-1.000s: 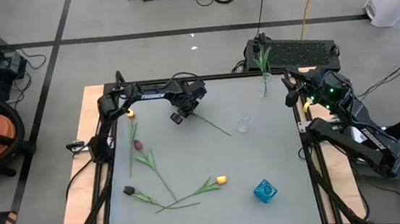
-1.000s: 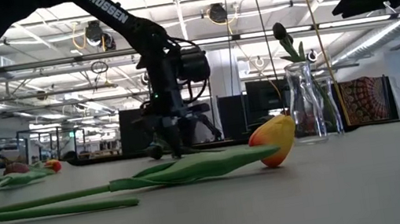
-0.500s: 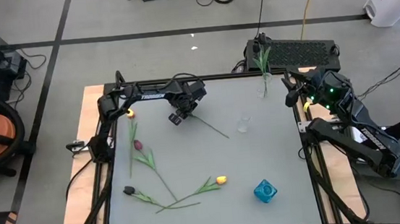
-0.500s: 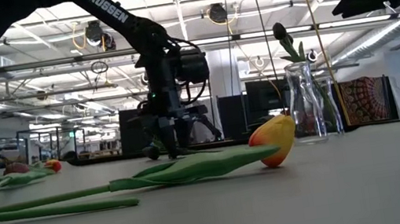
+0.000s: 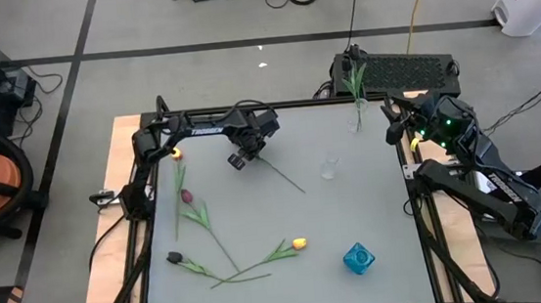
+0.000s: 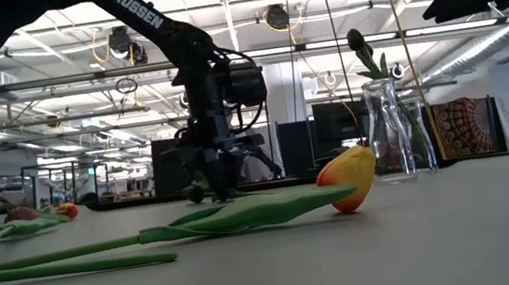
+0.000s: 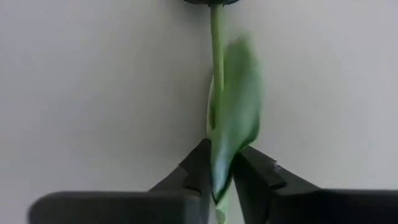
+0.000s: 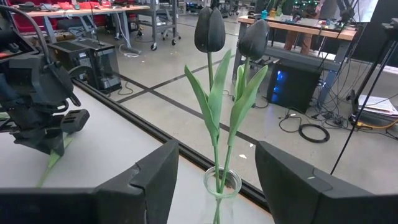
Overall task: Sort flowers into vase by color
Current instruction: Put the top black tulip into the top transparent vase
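My left gripper (image 5: 241, 158) stands over the table's far middle, shut on a dark-budded tulip (image 7: 235, 106) whose thin stem (image 5: 282, 174) runs out toward the near right. My right gripper (image 8: 216, 149) is open and raised at the far right; beyond its fingers stands a clear glass vase (image 8: 222, 183) with two dark tulips (image 8: 209, 28) upright in it. Lying flat on the table's left and near side are two yellow tulips (image 5: 299, 243) (image 5: 174, 152), a pinkish-red one (image 5: 187, 195) and a dark one (image 5: 174, 258). My left gripper pinches the tulip between its two fingers at the lower part of its leaf and stem (image 7: 221, 165), coming from above and pointing down. The stem runs on past the fingers to the dark bud (image 7: 211, 2). Its free end (image 5: 301, 188) reaches out low over the table.
A small clear glass (image 5: 329, 169) stands right of centre and a blue vase (image 5: 358, 258) near the front right. In the low view the near yellow tulip (image 6: 351, 179) lies across the foreground. Free table lies between the held stem and the blue vase.
The held tulip's free stem end has swung a little toward the table's near left, while my left gripper has stayed almost in place, still shut on it.
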Robot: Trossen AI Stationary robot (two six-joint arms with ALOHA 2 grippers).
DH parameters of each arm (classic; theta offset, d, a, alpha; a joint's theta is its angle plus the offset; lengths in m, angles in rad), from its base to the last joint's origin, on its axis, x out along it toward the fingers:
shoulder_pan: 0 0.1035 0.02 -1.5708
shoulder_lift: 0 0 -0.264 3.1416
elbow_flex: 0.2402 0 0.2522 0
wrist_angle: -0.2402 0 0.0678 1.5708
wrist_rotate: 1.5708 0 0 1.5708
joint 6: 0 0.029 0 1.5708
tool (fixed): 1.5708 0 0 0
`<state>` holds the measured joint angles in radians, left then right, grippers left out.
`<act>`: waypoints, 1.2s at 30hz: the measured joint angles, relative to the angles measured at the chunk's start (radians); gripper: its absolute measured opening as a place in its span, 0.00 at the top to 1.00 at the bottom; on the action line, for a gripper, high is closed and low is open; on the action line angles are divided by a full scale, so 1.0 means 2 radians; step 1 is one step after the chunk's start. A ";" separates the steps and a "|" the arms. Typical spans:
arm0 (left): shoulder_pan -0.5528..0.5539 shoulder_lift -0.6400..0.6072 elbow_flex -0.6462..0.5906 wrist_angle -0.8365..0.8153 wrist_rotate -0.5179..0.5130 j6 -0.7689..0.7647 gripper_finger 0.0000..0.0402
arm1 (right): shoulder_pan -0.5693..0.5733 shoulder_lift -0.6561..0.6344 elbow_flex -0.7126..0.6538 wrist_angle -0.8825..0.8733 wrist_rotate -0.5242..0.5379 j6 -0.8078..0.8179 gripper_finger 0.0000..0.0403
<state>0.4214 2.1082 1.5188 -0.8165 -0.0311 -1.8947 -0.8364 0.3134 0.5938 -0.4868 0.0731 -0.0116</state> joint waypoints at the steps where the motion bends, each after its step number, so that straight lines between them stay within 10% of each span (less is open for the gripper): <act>1: -0.001 0.000 0.000 0.001 0.000 0.002 0.88 | 0.000 0.000 0.000 0.000 0.000 0.000 0.49; 18: -0.030 0.000 0.006 0.021 -0.013 0.047 0.97 | 0.000 0.000 0.000 0.000 0.000 0.000 0.49; 36: -0.046 -0.017 0.121 -0.013 -0.160 0.162 0.97 | 0.000 0.000 0.000 -0.002 0.000 0.000 0.49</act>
<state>0.3289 2.0739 1.7606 -0.8421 -0.3519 -1.5713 -0.8360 0.3134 0.5938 -0.4900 0.0731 -0.0120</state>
